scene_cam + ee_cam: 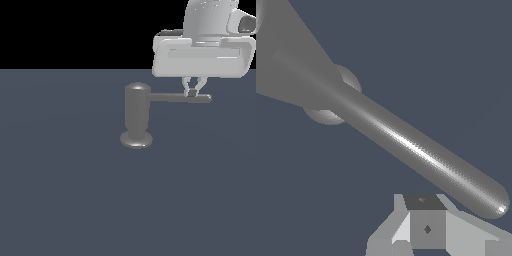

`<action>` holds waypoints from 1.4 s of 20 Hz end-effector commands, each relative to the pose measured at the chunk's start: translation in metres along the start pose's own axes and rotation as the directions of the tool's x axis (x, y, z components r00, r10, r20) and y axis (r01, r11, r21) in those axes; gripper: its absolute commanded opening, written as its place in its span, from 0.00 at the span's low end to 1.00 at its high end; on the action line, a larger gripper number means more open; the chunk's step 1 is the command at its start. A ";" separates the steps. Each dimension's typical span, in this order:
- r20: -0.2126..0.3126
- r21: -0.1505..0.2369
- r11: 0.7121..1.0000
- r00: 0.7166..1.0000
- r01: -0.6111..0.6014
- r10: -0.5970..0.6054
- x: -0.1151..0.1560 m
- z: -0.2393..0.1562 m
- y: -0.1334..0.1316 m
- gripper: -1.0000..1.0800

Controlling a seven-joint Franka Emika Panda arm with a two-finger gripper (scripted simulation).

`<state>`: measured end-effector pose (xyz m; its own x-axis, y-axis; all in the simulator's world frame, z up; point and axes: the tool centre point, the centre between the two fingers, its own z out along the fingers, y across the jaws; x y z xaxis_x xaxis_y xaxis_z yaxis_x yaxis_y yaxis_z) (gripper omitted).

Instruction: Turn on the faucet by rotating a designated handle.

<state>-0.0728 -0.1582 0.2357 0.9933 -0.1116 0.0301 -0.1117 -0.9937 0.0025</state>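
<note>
A bare slate floor under black: in the exterior view the faucet (136, 118) stands mid-floor, its handle (180, 98) pointing to that view's right, your gripper (192, 91) at the rod's far end, fingers pressed nearly together. In the wrist view the handle (421, 152) passes beside the fingers (426, 227), not between. You're at contact; next, push sideways.

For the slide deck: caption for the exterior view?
Panda gripper poised at the outer end of the faucet handle.

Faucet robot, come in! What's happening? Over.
White-grey gripper shut, fingertips beside the thin dark-grey handle rod near its free end. Glossy dark-grey faucet cylinder upright. Nothing blocking.
</note>
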 end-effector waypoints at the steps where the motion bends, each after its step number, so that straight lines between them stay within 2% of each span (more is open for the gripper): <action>1: 0.008 0.000 1.000 1.000 0.008 -0.008 0.008 0.006 0.002 0.00; 28: 0.027 0.002 1.000 1.000 -0.010 0.010 0.072 0.017 0.064 0.00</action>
<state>0.0012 -0.2063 0.2358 0.9959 -0.0862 0.0283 -0.0862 -0.9963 -0.0035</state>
